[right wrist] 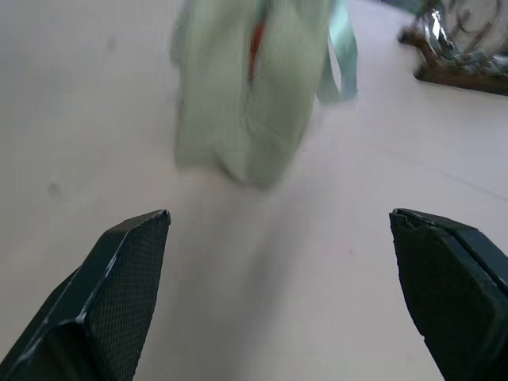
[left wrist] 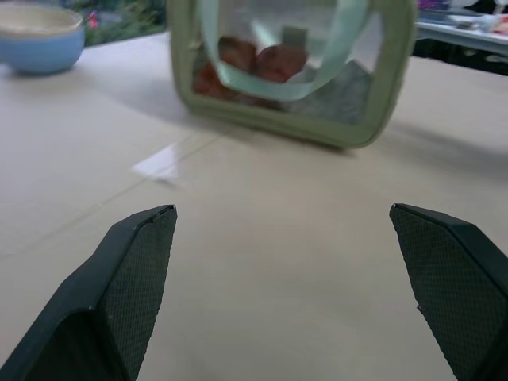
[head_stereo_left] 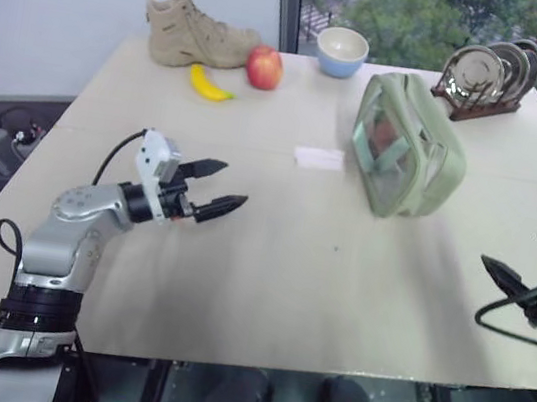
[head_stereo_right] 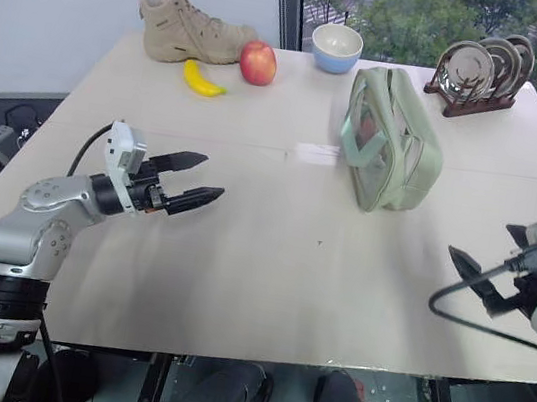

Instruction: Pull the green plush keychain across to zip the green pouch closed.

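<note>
Both pincers, the left pincer (head_stereo_left: 212, 186) at lower left and the right pincer (head_stereo_right: 488, 256) at lower right, are spread wide and empty. Up in the upper right middle stands the green pouch (head_stereo_left: 405, 146). Its plush keychain can't be seen, so a reach may grab the strap and tip the pouch.

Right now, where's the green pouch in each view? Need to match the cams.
Left eye: green pouch right of centre, upper half.
Right eye: pouch right of centre, upper half.
Left wrist: pouch across the top, clear window facing.
Right wrist: pouch top centre, end-on.
Shared landmark: plate rack beyond the pouch; left wrist shows the blue bowl instead.
</note>
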Tool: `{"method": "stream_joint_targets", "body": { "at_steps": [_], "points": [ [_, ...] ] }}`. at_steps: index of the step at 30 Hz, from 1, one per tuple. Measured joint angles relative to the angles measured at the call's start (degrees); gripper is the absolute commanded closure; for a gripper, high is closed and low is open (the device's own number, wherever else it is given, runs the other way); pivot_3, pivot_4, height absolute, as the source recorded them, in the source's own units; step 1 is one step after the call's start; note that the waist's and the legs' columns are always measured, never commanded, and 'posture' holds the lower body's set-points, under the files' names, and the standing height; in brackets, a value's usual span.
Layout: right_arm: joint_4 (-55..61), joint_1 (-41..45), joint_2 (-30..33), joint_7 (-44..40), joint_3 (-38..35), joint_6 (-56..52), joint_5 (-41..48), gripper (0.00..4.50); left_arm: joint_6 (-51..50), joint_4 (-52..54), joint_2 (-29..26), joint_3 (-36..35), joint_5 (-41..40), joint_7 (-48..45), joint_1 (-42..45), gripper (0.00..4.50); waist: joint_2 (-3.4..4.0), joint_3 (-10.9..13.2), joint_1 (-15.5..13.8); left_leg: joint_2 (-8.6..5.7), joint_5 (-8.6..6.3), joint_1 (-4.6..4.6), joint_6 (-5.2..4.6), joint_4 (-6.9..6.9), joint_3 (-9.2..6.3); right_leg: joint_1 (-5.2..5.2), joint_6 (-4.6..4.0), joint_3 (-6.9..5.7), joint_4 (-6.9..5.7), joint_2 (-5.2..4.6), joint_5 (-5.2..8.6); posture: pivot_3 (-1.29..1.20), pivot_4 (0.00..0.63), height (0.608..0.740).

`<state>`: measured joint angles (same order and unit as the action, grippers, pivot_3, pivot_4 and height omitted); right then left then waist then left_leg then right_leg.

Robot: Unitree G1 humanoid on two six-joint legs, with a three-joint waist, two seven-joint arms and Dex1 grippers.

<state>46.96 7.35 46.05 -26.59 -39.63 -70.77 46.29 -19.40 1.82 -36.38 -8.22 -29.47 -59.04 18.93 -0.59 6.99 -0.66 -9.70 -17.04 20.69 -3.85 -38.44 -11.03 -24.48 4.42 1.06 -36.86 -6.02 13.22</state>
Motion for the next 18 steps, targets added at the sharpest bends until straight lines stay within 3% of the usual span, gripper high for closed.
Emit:
{"method": "stream_joint_targets", "body": {
  "at_steps": [5, 9, 14, 18],
  "points": [
    [-7.3, 22.6, -3.8, 9.3, 11.7, -7.6, 2.7, 0.00, 1.4, 1.7, 1.2, 2.1, 0.1, -0.9, 1.2, 0.01, -0.04, 0.0, -0.1, 0.02, 0.00, 0.10, 0.00, 0.06, -0.05, -0.10, -0.01, -0.06, 0.06, 0.00, 0.00, 0.00, 0.150, 0.740],
    [-18.6, 39.2, -10.4, 14.8, 21.7, -11.5, 0.1, 0.00, 1.9, 1.8, 2.2, 2.7, 0.3, -0.5, 1.9, 0.01, -0.03, 0.0, 0.2, 0.00, 0.01, 0.18, -0.01, 0.07, 0.00, -0.20, -0.01, -0.02, 0.07, -0.02, -0.01, 0.00, 0.150, 0.740],
    [-36.9, 51.8, -15.4, 18.0, 32.1, -9.0, -8.3, 0.00, 2.7, 1.7, 3.3, 3.8, 0.7, -0.4, 2.1, 0.01, -0.03, 0.0, 0.6, -0.02, 0.01, 0.19, -0.01, 0.07, -0.13, -0.19, -0.02, -0.17, 0.05, -0.02, -0.01, 0.00, 0.150, 0.740],
    [-50.7, 54.7, -16.0, 14.9, 40.7, -1.8, -15.6, 0.00, 3.2, 1.7, 4.5, 3.9, 0.8, 0.5, 2.1, 0.01, -0.03, 0.0, 1.3, -0.05, 0.01, 0.20, -0.01, 0.02, -0.08, -0.19, -0.02, -0.15, 0.05, -0.05, -0.01, 0.00, 0.150, 0.740]
  ]
}}
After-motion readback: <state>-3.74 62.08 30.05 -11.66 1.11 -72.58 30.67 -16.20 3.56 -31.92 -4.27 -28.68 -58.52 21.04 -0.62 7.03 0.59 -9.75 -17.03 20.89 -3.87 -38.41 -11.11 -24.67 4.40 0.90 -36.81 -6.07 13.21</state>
